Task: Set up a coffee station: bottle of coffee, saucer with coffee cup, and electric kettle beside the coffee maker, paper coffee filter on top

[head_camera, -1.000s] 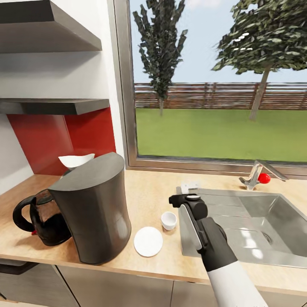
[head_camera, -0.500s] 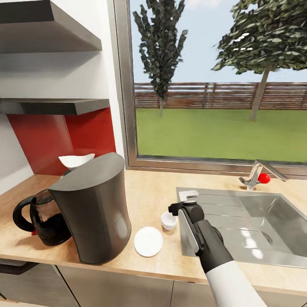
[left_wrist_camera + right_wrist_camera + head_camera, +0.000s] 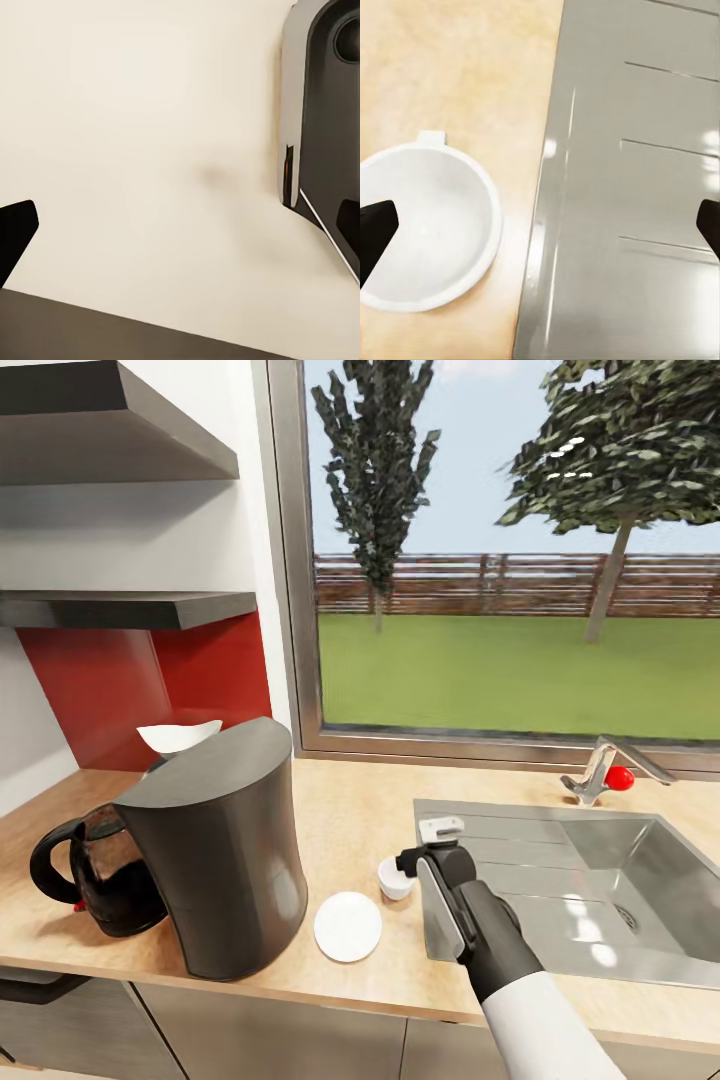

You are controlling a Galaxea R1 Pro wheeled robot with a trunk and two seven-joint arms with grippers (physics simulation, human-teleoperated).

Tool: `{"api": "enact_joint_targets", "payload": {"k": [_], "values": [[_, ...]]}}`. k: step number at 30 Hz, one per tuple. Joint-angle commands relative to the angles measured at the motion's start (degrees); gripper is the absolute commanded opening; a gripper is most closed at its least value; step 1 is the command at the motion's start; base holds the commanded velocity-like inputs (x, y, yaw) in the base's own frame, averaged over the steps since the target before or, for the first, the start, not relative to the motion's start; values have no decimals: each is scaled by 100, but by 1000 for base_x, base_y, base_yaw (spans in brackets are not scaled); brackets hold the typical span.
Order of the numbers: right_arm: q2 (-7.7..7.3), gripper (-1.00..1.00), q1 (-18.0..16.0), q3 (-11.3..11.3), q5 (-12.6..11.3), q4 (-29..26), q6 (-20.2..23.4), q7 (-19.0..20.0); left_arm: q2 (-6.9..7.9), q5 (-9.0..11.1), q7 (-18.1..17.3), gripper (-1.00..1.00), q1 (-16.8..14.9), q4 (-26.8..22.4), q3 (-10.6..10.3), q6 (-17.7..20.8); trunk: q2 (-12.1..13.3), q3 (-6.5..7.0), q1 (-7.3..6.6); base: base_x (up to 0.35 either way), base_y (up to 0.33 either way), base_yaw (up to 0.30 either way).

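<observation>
On the kitchen countertop (image 3: 340, 810) stands the dark grey coffee maker (image 3: 220, 850), with the glass electric kettle (image 3: 95, 875) at its left. The white paper coffee filter (image 3: 180, 736) shows at the maker's top rear edge; whether it rests there I cannot tell. The flat saucer (image 3: 348, 926) lies bare to the maker's right, and the coffee cup (image 3: 394, 880) (image 3: 427, 229) stands on the counter just behind it. My right gripper (image 3: 425, 848) (image 3: 540, 229) hangs open over the cup's right side. The left gripper (image 3: 180, 232) is open, holding nothing. The bottle of coffee is out of view.
A steel sink (image 3: 600, 890) with a drainboard lies right of the cup, its tap (image 3: 600, 770) with a red knob at the back. The thin kitchen shelf (image 3: 130, 608) and a thicker one (image 3: 100, 430) hang above the kettle. A window spans the wall.
My right gripper has drawn nearer and a little left, closing in beside the cup. Cup, saucer, coffee maker and kettle have stayed put.
</observation>
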Motion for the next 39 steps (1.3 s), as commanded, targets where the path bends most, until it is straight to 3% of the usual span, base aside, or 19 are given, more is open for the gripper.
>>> {"api": "enact_joint_targets", "payload": {"k": [1,39], "values": [[-2,100,-6,8,-57,8,14,-58,-1,-60,11,100,-1,1,45,-6,-13,-13,4,0,0,0],[-13,100,-6,8,-57,287,7,-58,7,-57,11,100,0,43,45,-6,-13,-13,4,14,0,0]]}}
